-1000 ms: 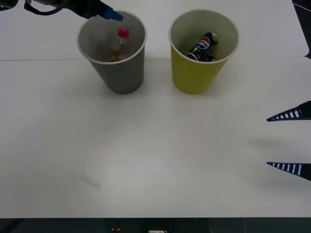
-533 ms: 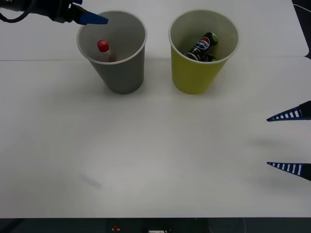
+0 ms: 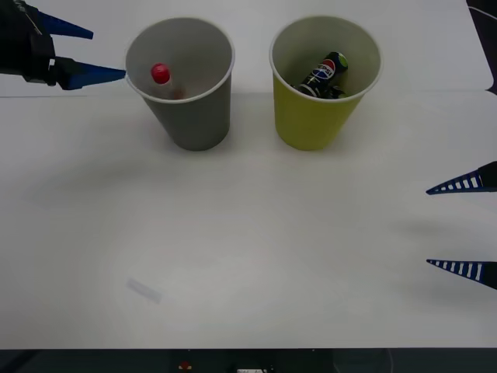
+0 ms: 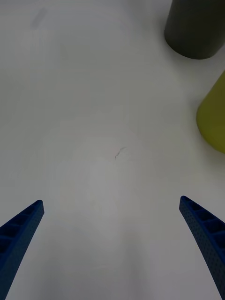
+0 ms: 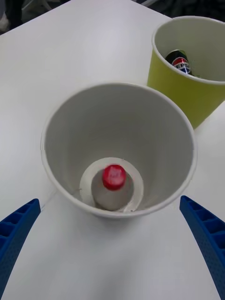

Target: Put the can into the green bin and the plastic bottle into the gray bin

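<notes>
Inside the gray bin (image 5: 61, 122) stood the plastic bottle (image 5: 114, 180), light, slippery, best gripped below its cap; my left gripper (image 3: 97, 54) was wide open, empty

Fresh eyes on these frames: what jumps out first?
Two bins side by side at the table's far end: the gray bin with the plastic bottle upright inside, the green bin holding the can. The left end effector hangs open beside the gray bin; the right end effector is open at the table's right edge.
</notes>
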Controlling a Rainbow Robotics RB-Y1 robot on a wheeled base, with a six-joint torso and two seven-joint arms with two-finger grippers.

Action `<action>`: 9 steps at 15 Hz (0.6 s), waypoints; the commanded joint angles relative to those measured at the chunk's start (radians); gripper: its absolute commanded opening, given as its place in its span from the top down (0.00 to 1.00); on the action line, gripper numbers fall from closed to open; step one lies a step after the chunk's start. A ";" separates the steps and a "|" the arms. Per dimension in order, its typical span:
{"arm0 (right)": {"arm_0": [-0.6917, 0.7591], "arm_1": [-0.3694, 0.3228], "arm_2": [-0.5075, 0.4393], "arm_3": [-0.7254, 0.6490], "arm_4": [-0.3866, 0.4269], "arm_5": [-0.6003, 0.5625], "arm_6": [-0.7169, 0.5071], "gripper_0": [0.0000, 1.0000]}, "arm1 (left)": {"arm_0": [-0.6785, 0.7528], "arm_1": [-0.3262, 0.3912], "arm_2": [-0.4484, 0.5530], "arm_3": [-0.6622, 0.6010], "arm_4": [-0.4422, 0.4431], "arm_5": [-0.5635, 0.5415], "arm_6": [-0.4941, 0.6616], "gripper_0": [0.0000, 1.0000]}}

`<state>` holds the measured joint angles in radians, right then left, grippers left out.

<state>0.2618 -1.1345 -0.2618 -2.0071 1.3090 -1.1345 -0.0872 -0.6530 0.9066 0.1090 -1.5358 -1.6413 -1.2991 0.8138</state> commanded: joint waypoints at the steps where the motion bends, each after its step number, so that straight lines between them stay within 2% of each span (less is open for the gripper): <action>1: 0.000 0.000 0.000 0.000 0.000 0.000 0.000 0.00 | 0.096 0.038 0.031 -0.007 0.078 -0.003 -0.142 0.00; 5: 0.000 0.000 0.000 0.000 0.000 0.000 0.000 0.00 | 0.190 0.054 0.115 -0.007 0.120 -0.120 -0.311 0.00; 9: 0.000 0.000 0.000 0.000 0.000 0.000 0.000 0.00 | 0.308 0.110 0.127 -0.009 0.224 -0.134 -0.505 0.00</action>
<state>0.2618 -1.1345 -0.2618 -2.0071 1.3090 -1.1345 -0.0872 -0.3680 1.0055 0.2373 -1.5437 -1.4366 -1.4318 0.3426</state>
